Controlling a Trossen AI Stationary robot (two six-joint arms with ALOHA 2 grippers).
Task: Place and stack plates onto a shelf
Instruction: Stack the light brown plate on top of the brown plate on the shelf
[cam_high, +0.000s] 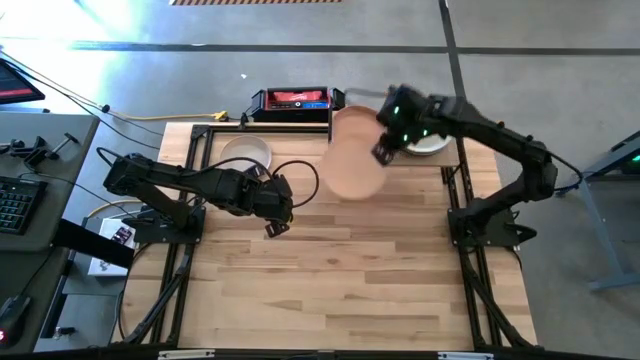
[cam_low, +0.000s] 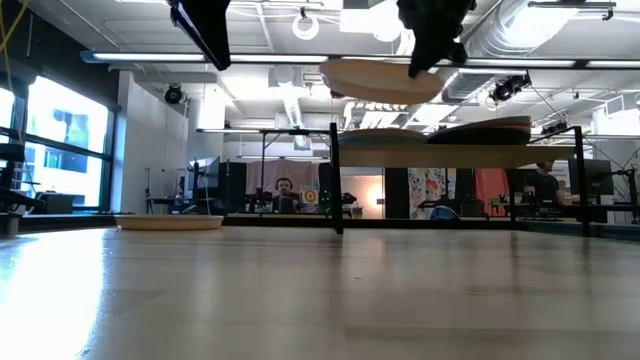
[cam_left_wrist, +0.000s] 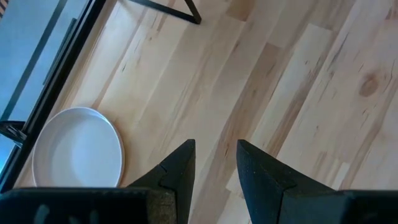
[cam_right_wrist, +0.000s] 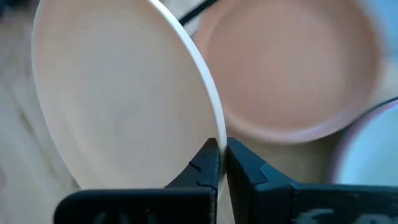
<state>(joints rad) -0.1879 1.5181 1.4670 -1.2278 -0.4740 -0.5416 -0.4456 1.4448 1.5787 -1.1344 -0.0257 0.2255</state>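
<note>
My right gripper (cam_high: 383, 150) is shut on a peach plate (cam_high: 356, 168) and holds it in the air by the shelf's (cam_low: 450, 157) left end, higher than the board. More plates lie on the shelf: a peach one (cam_right_wrist: 292, 68) and a white one (cam_high: 430, 143). Another white plate (cam_high: 247, 152) rests flat on the table at the back left. My left gripper (cam_high: 275, 225) hovers open above the bare tabletop, left of centre, with nothing between its fingers (cam_left_wrist: 180, 165). My right gripper pinches the peach plate's rim (cam_right_wrist: 214, 134) between its two fingers, one on the upper face and one on the underside. The fingers slant down at it from the table's right. The plate is lifted clear and nearly level (cam_low: 380, 80), reaching out toward the left.
A red and black box (cam_high: 292, 100) sits behind the table's far edge. Black frame bars (cam_high: 200, 135) run along the table's sides. The near half of the wooden tabletop (cam_high: 340, 290) is bare. People and desks show in the room beyond.
</note>
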